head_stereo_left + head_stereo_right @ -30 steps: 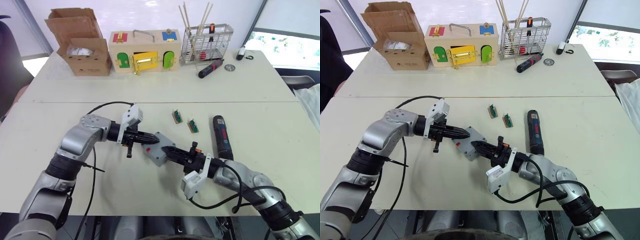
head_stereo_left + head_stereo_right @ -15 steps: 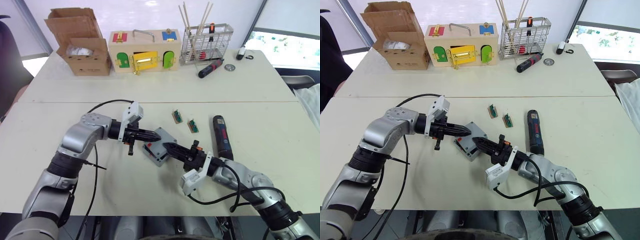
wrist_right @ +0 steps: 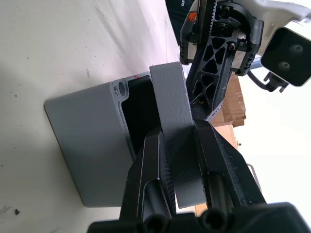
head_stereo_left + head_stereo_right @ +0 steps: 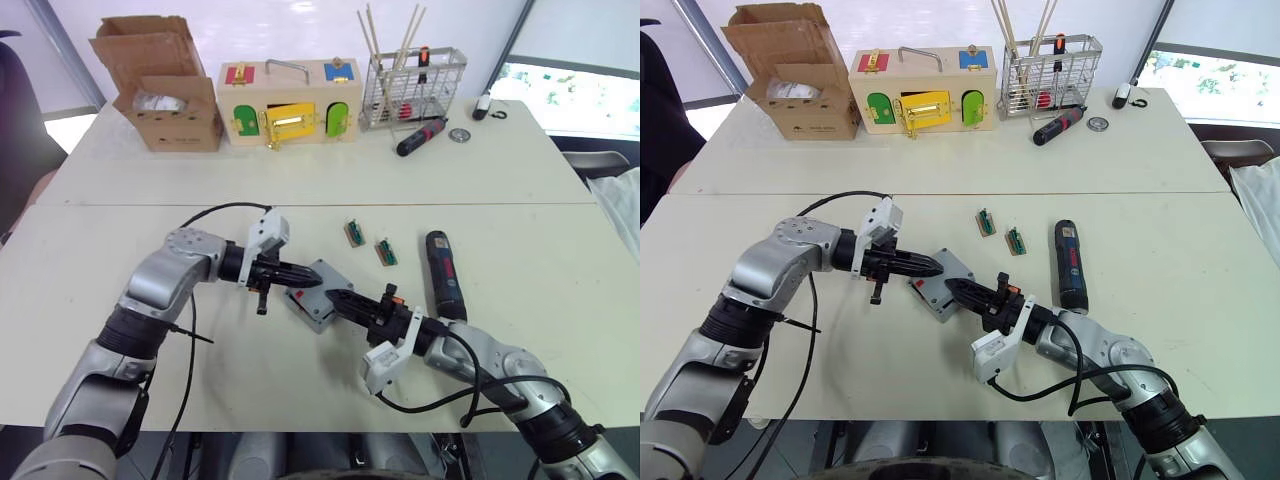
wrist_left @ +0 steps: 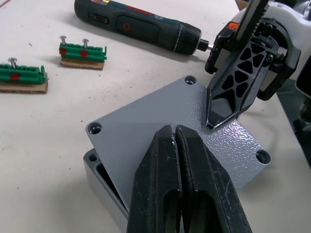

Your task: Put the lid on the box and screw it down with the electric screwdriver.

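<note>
The grey lid [image 5: 141, 126] lies askew on top of the grey box [image 5: 99, 172] in the middle of the near table. Part of the box's hollow shows beside the lid. My right gripper [image 3: 177, 130] is shut on one edge of the lid [image 3: 170, 92], which sticks out past the box [image 3: 82, 136]. From the other side my left gripper [image 5: 175, 128] is shut, its tips resting on the lid's top face. The electric screwdriver [image 4: 442, 272] lies flat on the table to the right of the box, held by nothing.
Two green screw holders [image 4: 354, 232] [image 4: 386, 251] lie just beyond the box. On the far table stand a cardboard carton [image 4: 160, 95], a wooden box with coloured doors [image 4: 290, 100] and a wire basket [image 4: 412, 88], with a hand screwdriver [image 4: 420, 136] lying in front of the basket.
The lid and box have turned and shifted a little between the grippers. My left gripper has moved slightly right, further over the lid. The right gripper keeps its hold.
</note>
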{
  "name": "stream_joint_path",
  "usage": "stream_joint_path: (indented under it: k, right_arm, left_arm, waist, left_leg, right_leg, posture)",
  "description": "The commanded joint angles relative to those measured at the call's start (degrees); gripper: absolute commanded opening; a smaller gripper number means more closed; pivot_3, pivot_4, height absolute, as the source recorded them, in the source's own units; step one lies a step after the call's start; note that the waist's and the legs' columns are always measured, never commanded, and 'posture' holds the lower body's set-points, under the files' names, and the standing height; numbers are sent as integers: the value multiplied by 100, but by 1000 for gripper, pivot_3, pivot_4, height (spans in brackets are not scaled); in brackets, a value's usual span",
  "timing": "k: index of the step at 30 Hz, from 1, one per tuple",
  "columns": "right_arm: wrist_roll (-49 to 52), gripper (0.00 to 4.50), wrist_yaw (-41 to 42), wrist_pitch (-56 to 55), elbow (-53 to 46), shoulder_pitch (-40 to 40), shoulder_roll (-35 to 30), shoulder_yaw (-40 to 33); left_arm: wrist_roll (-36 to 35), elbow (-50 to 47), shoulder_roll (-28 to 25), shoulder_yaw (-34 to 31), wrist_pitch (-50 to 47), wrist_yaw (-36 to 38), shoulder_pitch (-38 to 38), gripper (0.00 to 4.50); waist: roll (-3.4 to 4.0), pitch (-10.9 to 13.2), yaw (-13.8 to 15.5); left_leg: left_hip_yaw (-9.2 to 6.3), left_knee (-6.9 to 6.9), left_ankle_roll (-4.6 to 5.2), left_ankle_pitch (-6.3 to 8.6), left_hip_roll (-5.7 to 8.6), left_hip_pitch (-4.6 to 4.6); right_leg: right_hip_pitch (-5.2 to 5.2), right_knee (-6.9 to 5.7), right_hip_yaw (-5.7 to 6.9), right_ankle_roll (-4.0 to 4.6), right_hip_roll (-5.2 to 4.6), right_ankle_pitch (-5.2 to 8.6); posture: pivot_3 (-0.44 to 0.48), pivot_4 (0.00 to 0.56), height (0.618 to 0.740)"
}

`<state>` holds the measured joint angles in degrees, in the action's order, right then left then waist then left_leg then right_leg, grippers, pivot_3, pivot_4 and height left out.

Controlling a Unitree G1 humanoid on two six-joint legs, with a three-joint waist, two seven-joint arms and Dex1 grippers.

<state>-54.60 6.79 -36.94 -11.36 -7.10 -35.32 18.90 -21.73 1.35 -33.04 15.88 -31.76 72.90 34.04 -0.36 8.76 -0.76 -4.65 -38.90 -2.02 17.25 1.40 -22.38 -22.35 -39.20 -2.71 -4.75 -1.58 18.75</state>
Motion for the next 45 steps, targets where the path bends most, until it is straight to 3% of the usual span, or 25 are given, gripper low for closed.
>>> stream_joint_path:
  k: [1, 4, 6, 9, 26, 34, 45]
  right_arm:
    - [240, 1587, -60, -56, -76, -83, 43, -31]
    - [230, 3087, -94, -64, -94, -79, 9, -68]
    - [217, 3789, -130, -60, -124, -66, -20, -116]
    - [216, 4477, -175, -87, -199, -36, -69, -206]
    - [483, 4477, 24, -369, -219, -64, -440, -234]
    - [605, 4477, 194, -341, -230, -11, -436, -251]
    - [640, 4477, 218, -342, -185, 154, -577, -355]
  left_arm:
    - [349, 241, 8, 359, 148, 42, -118, 37]
    - [382, 320, 14, 399, 196, 65, -138, 37]
    - [415, 375, 14, 426, 223, 79, -160, 37]
    - [467, 448, 6, 470, 278, 93, -186, 37]
    - [674, 639, -35, 500, 411, -54, -322, 37]
    - [673, 576, -23, 492, 406, -69, -355, 37]
    - [635, 530, -14, 462, 370, -91, -355, 37]
  waist:
    - [0, 0, -3]
    - [-1, -4, -11]
    - [1, -6, -10]
    - [0, -13, -9]
    - [5, -30, 4]
    - [5, -29, 7]
    - [5, -29, 9]
  left_leg:
    - [0, 0, 0, 0, 0, 0]
    - [0, 1, 0, 0, -1, 6]
    - [-1, 1, 1, 1, -2, 8]
    - [-1, 1, 1, 1, -2, 10]
    - [-2, 1, 3, 2, -1, 17]
    - [-2, 23, 22, 13, 1, 107]
    - [-3, 23, 21, 13, 1, 107]
  right_leg:
    - [1, 0, 0, 0, 1, 0]
    - [6, 0, 0, 0, 0, 0]
    - [7, 0, 0, 0, 1, 0]
    - [9, -1, 0, 0, 2, 0]
    - [20, 1, 1, 0, 2, 0]
    - [113, 30, 1, -3, 2, 10]
    - [112, 31, 1, -3, 0, 10]
  posture:
    - [0, 150, 740]
    - [0, 150, 740]
    - [0, 150, 740]
    - [0, 150, 740]
    - [0, 150, 740]
    - [0, 150, 740]
    - [0, 150, 740]
